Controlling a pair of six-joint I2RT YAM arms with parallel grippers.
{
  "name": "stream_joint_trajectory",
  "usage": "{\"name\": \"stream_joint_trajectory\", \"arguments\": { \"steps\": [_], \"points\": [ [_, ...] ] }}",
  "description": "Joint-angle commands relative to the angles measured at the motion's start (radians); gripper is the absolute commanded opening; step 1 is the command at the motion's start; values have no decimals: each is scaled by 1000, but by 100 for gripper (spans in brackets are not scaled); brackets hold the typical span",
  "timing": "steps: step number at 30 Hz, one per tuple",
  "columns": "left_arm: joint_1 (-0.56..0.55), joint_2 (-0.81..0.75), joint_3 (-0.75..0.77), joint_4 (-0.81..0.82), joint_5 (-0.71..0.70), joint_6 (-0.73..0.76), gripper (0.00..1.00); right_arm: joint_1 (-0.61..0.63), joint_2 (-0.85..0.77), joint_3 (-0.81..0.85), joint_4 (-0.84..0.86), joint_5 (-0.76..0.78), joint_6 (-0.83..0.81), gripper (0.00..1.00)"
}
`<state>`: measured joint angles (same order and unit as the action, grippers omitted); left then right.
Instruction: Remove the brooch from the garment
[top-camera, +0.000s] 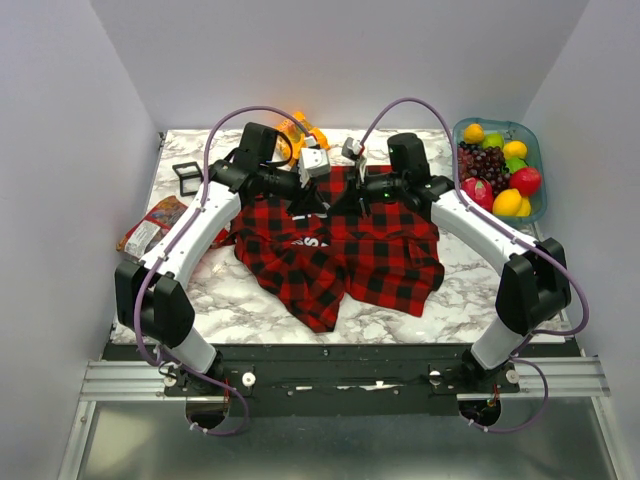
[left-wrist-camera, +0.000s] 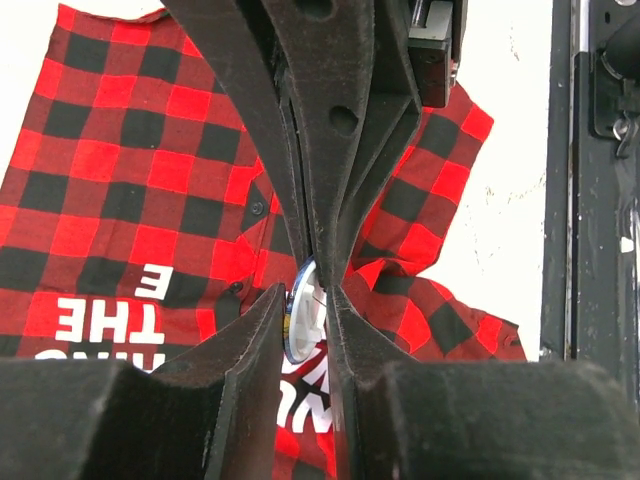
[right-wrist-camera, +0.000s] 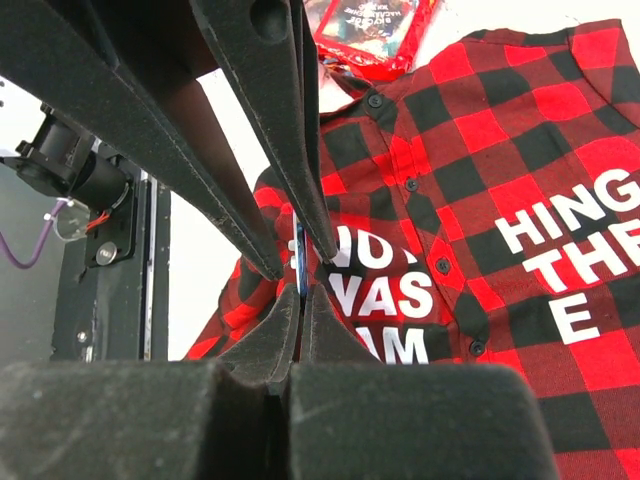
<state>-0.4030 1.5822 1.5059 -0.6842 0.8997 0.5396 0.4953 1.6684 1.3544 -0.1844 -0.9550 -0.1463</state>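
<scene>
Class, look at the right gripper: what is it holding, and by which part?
The right gripper pinches the brooch, a small round disc, across its rim.

Fingers (left-wrist-camera: 250, 345) of the left gripper (left-wrist-camera: 310, 300) hide the brooch (left-wrist-camera: 300, 322) but for a silvery rim. Lettering (left-wrist-camera: 95, 320) on the garment (left-wrist-camera: 130, 170) is partly covered too.

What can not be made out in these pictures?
Brooch: left wrist view shows only a sliver; the left gripper around it hides the rest.
The brooch's face: right wrist view, it shows only edge-on.
Top view: both grippers cover the brooch's spot on the garment.
Lettering: cut off by fingers and edges.
</scene>
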Motion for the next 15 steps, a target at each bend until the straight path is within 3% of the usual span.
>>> {"name": "stream_joint_trajectory", "arguments": {
  "steps": [1, 15],
  "points": [
    [-22, 4, 33, -28, -28, 37, 30, -9, 5, -5, 20, -8, 10, 0],
    [-59, 2, 27, -18, -189, 79, 25, -11, -6, -11, 22, -21, 7, 0]
  ]
}}
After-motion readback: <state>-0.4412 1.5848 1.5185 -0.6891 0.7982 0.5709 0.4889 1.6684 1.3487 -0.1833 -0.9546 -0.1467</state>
